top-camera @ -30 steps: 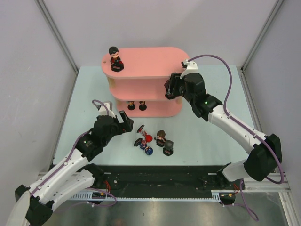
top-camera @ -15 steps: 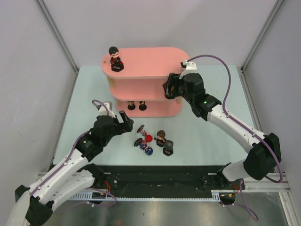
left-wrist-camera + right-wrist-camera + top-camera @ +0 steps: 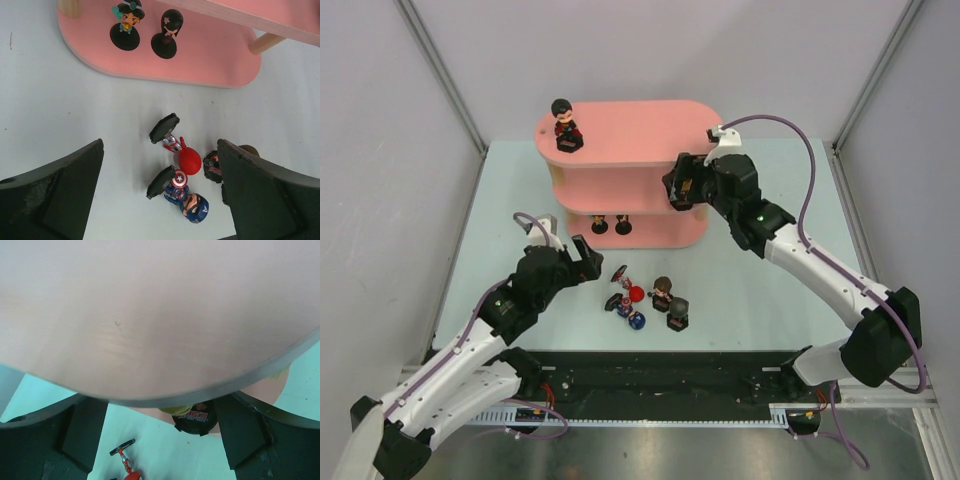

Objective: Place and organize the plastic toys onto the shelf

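R claw [image 3: 677, 188] sits at the right end of the pink three-tier oval-board shelf w/ wooden posts [image 3: 630, 130], fingers spread wide either side of a black round figurine base [image 3: 196, 418], not pinching it. L claw [image 3: 588, 258] gapes fully, empty, over loose toys on the table: red-headed plastic figurine [image 3: 189, 160] and blue-headed figurine [image 3: 198, 208], both lying down. Dark-haired figurine [image 3: 563, 124] stands on the top tier's left end; teal-trimmed figurine [image 3: 126, 22] and black-headed figurine [image 3: 169, 31] stand on the bottom tier.

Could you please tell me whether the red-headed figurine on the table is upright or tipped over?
Tipped over: the red-headed plastic figurine lies on its side on the pale table, its black base facing sideways.
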You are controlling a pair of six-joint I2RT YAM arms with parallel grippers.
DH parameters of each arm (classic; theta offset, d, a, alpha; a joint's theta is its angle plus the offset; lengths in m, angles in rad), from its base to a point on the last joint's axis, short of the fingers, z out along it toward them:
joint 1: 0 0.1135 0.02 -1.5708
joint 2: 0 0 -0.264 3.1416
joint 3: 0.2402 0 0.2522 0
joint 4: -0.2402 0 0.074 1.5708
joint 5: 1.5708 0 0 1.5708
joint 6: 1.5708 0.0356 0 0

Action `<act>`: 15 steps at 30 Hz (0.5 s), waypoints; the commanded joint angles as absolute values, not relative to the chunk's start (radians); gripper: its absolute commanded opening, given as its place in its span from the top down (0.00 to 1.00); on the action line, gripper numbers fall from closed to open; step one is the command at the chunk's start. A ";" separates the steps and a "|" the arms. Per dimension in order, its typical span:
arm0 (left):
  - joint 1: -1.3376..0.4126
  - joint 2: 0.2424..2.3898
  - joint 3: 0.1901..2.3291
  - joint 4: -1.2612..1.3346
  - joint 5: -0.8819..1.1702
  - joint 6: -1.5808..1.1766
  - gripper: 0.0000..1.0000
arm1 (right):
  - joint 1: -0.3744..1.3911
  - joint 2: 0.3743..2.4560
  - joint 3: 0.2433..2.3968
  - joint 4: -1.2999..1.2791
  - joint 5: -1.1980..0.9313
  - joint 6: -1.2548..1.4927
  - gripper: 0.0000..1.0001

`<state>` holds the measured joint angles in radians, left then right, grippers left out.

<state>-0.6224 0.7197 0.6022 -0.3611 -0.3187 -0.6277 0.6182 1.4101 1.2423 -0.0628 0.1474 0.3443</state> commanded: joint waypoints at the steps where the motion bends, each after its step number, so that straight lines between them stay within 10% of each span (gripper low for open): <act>1: -0.626 0.700 0.632 -0.359 -0.325 -0.617 0.00 | 0.617 1.347 1.289 -0.054 0.126 0.325 0.11; 15: -0.626 0.689 0.621 -0.377 -0.331 -0.621 0.00 | 0.660 1.206 1.282 -0.261 0.182 0.322 0.08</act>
